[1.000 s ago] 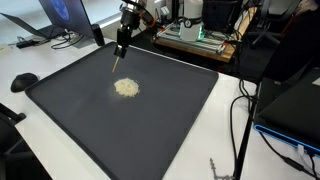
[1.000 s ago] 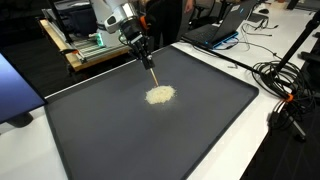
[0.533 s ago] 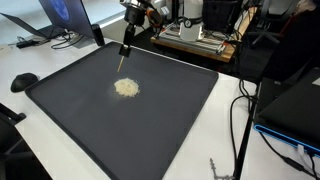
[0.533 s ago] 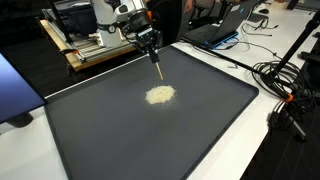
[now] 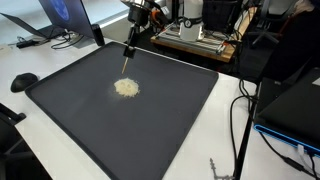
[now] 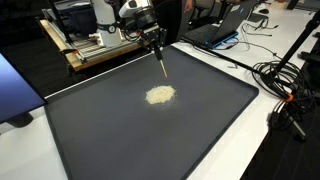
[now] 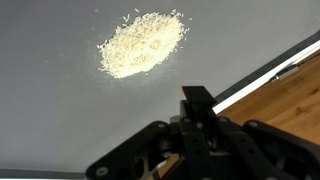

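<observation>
well apart from grain pile (image 6: 160, 95), fingers (image 6: 151, 36) pinch thin stick (image 6: 161, 63) near mat (image 6: 100, 130) edge

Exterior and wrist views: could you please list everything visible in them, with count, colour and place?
grain pile: one, pale cream, near the mat's middle, apart from the stick's tip.
mat: one, dark grey, covering most of the table.
table: one, white, under the mat.
laptop: one, blue screen, beyond the mat's far corner.
cables: several, black, on the table beside the mat.
wooden board: one, light brown, behind the mat, carrying equipment.
thin stick: one, pale-tipped, tilted over the mat's far part.
gripper: one, black, shut on the thin stick.
</observation>
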Available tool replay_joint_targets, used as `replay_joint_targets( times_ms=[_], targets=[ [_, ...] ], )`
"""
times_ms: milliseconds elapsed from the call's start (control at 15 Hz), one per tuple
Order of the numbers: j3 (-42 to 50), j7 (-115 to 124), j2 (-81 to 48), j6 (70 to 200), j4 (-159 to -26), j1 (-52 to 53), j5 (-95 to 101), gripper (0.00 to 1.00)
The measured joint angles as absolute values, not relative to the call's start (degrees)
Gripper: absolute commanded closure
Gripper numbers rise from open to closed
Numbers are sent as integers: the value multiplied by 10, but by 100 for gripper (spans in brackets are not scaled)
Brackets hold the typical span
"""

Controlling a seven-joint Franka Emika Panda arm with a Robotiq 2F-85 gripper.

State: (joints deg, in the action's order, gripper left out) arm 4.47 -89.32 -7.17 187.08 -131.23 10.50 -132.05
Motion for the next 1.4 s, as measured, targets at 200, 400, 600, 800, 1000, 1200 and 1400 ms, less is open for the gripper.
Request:
replay_joint_targets(
  times_ms=[200, 400, 600, 800, 1000, 1200, 1400],
  targets=[
    [11, -887, -81, 1871, -1319, 86, -1283, 97],
    [-19, -856, -91, 1871, -1327, 58, -1217, 97],
    [-41, -829, -91, 1871, -1338, 25, -1161, 97],
    [-62, -815, -91, 1869, -1346, -14, -1113, 97],
    [-84, -789, -92, 1862, -1359, -41, -1050, 97],
    [-96, -742, -94, 1858, -1375, -54, -970, 97],
    [-94, -687, -95, 1858, -1392, -58, -883, 97]
  ],
)
